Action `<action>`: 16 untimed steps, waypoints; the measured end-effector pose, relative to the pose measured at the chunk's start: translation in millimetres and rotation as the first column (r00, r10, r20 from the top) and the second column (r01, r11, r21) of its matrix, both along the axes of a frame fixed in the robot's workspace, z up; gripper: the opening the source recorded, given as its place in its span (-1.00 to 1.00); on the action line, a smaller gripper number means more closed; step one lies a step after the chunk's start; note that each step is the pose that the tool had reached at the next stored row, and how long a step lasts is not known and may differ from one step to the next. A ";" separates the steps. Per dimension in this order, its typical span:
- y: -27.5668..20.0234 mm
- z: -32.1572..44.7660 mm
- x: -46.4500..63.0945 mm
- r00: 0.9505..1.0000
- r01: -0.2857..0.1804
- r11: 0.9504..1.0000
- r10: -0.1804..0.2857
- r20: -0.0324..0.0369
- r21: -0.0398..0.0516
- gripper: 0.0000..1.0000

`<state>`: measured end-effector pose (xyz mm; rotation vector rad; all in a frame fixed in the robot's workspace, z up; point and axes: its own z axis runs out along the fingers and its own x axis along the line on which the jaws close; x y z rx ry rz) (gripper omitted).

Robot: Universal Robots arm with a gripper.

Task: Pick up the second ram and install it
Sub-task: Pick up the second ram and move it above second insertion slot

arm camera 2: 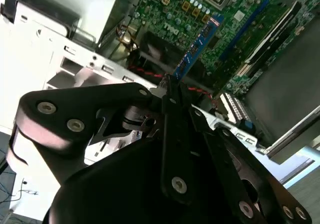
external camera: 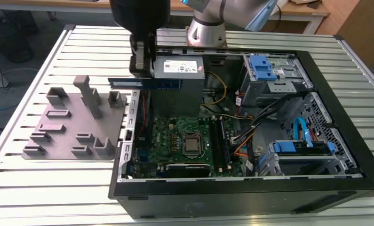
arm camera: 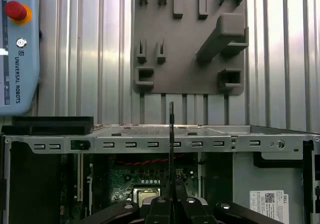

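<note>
Nearest the exterior camera, I see the black wall of the open computer case (external camera: 237,195), which lies on its side on the slatted metal table (external camera: 49,188). Just past that wall the green motherboard (external camera: 174,134) faces up with its processor socket (external camera: 192,144) near the middle. Toward the exterior view's right a blue cable (external camera: 301,132) curves over the drive bays. On the exterior view's left, just beside the case, sits the grey fixture plate (external camera: 74,127) with its upright posts.

Farther back the gripper (external camera: 141,74) hangs over the case's wall on that side. Its jaws are clamped on the second ram (external camera: 158,84), which is held level in the air in front of the power supply (external camera: 177,70), apart from the motherboard.

In the second wrist view the second ram (arm camera 2: 197,43) juts out from the gripper (arm camera 2: 169,86) with the board beyond it. In the first wrist view I get it edge-on, a thin dark line (arm camera: 171,144) rising from the gripper (arm camera: 171,204) across the case rim (arm camera: 150,144). The fixture plate (arm camera: 185,43) lies beyond, and the teach pendant (arm camera: 17,58) with its red button (arm camera: 15,11) rests on the table
</note>
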<state>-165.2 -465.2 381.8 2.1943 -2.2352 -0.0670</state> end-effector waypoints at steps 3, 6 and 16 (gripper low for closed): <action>0.1 -0.4 10.3 1.000 0.000 1.000 0.000 -0.001 0.000 -0.73; 0.1 -0.8 19.8 1.000 0.000 1.000 0.000 -0.001 0.000 -0.73; 0.1 -1.8 48.6 1.000 0.000 1.000 0.000 -0.002 0.000 -0.73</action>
